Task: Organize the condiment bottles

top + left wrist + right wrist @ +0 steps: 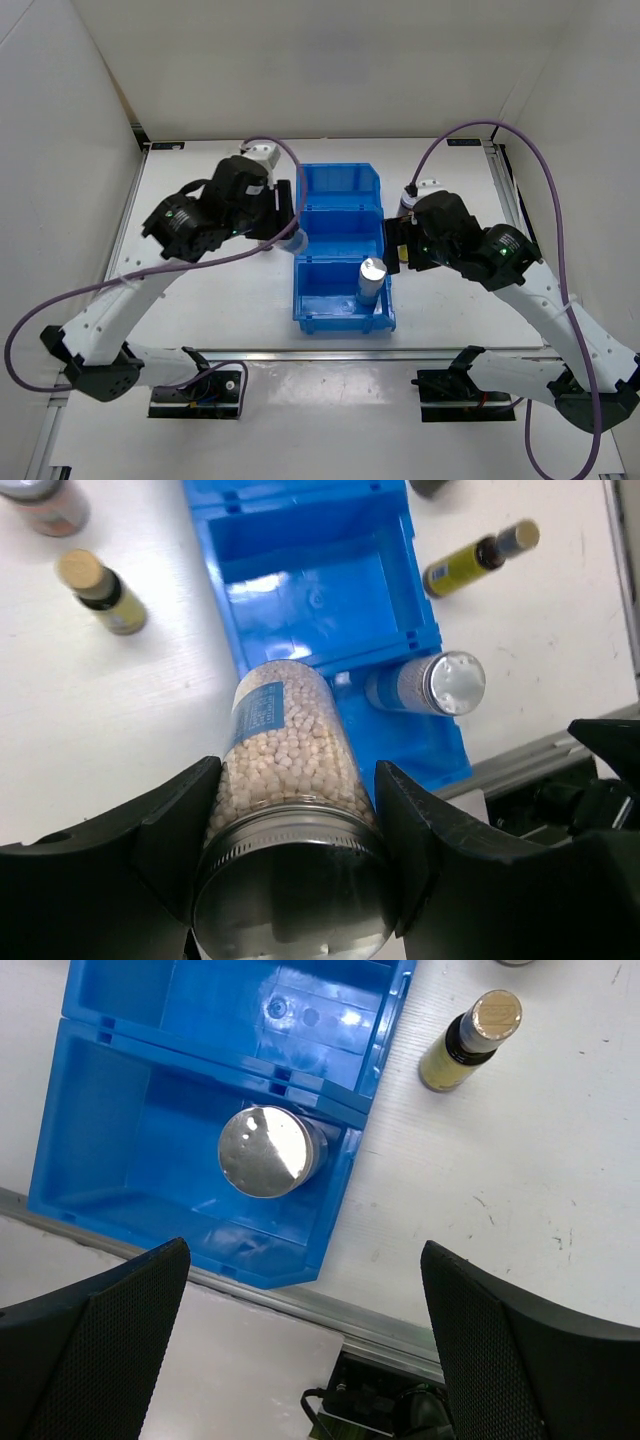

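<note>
Silver-topped cylinder (285,770), bead-filled, is sitting clamped between left gripper (300,810) jaws at the blue bin's (340,185) 9 o'clock wall. Second cylinder (268,1150) is standing in the 6 o'clock compartment. Right gripper (305,1260) is hanging wide, empty. Only the left wrist view is showing a brown bottle (105,592) at 10 o'clock.

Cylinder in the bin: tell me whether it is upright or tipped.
Upright. The cylinder stands in the near compartment of the bin, and in the right wrist view its round silver top faces straight up.

A robotics lab cell: white panels (300,60) enclose a counter (250,305) edged by aluminium rails (380,1332), with purple cables (480,124) looping overhead.
</note>
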`<state>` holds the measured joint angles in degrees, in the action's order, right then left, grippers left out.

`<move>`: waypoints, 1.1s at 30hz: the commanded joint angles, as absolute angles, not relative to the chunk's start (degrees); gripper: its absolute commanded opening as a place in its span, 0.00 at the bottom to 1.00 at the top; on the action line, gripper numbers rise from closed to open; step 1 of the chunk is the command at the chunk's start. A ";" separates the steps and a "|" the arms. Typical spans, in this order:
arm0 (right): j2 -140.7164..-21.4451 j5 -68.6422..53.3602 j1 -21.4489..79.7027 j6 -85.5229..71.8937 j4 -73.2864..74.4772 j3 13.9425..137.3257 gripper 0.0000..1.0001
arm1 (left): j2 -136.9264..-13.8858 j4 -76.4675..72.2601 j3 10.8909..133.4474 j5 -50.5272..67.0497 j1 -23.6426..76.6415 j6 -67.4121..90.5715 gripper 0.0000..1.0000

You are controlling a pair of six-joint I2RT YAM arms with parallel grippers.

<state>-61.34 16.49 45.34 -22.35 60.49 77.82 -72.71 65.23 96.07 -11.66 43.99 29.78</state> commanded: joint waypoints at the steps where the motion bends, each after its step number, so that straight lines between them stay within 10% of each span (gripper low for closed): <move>1: -60.64 19.33 45.35 -22.94 61.08 79.98 0.99 | -78.39 64.96 96.94 -8.35 46.13 29.00 0.36; 23: -52.12 17.14 45.35 -26.89 58.62 67.24 0.99 | -86.30 51.24 79.54 -4.47 50.71 27.86 0.43; 33: -51.59 17.14 45.35 -25.66 58.10 63.99 0.99 | -93.24 50.19 79.54 -6.33 51.24 28.39 0.73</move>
